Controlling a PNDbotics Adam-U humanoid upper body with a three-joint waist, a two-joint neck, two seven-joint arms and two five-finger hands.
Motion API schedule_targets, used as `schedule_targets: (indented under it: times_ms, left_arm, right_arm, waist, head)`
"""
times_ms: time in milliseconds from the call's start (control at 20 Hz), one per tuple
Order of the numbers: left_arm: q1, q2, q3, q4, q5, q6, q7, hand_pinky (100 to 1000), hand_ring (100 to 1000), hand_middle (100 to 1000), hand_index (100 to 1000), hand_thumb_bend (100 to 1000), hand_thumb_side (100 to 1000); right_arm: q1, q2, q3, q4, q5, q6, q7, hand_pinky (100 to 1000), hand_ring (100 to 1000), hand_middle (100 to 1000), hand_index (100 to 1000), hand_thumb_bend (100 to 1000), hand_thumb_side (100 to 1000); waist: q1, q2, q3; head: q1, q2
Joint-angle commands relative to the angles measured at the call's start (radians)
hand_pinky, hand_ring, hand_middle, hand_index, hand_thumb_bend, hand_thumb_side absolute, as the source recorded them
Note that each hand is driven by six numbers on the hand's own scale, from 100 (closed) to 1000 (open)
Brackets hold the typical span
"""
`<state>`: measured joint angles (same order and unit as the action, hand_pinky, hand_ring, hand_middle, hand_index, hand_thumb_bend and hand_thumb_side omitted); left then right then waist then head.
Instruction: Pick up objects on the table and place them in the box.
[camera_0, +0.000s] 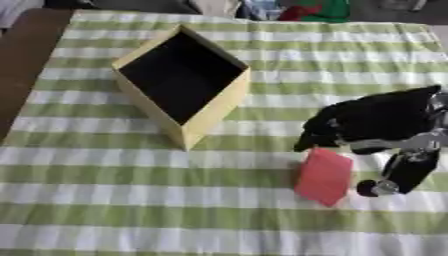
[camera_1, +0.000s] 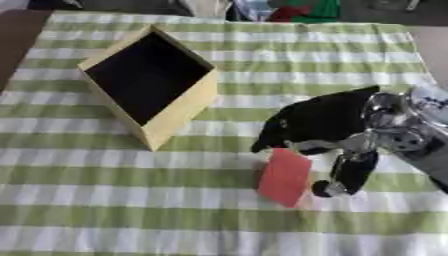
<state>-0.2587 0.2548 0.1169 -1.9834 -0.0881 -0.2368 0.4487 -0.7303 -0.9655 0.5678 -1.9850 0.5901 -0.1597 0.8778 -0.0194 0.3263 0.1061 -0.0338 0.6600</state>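
A green-and-white striped tablecloth (camera_0: 131, 200) is covering the table. Left of centre a yellow box (camera_0: 214, 107) with a dark, open inside is sitting, and to its right a red block (camera_0: 325, 176) is standing tilted on the cloth. The robot's right hand (camera_0: 376, 122) is reaching in from the right, fingers curling over the block's top and thumb hanging beside it, though it is not gripping it.

The right hand (camera_1: 328, 122) hangs over the striped counter (camera_1: 105, 200), its fingers (camera_1: 267, 140) curled just above a red block (camera_1: 284, 176). The box (camera_1: 179, 115) stands left of the fingers, apart.
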Motion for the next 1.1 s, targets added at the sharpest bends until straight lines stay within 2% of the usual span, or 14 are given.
schedule_targets:
  times_ms: [50, 450, 1100]
  left_arm:
    - [-0.011, 0.011, 0.001, -0.017, 0.003, -0.001, -0.005, 1000, 500, 439, 606, 253, 100]
    - [-0.011, 0.009, 0.000, -0.017, 0.006, -0.002, -0.008, 1000, 500, 438, 606, 248, 100]
    - [-0.012, 0.007, -0.001, -0.017, 0.006, -0.002, -0.013, 1000, 499, 438, 605, 243, 100]
  right_arm:
    - [-0.013, -0.039, -0.002, -0.007, 0.030, -0.023, -0.019, 1000, 1000, 919, 989, 414, 113]
    - [-0.027, -0.026, 0.015, 0.052, 0.073, -0.083, -0.087, 1000, 1000, 916, 983, 416, 113]
    - [-0.048, 0.005, 0.060, 0.144, 0.064, -0.138, -0.107, 1000, 1000, 910, 988, 404, 100]
  waist:
    - [0.004, -0.014, 0.004]
    - [0.008, -0.008, 0.006]
    - [0.008, -0.004, 0.014]
  head:
    - [-0.003, -0.007]
    - [-0.006, -0.008]
    - [-0.005, -0.008]
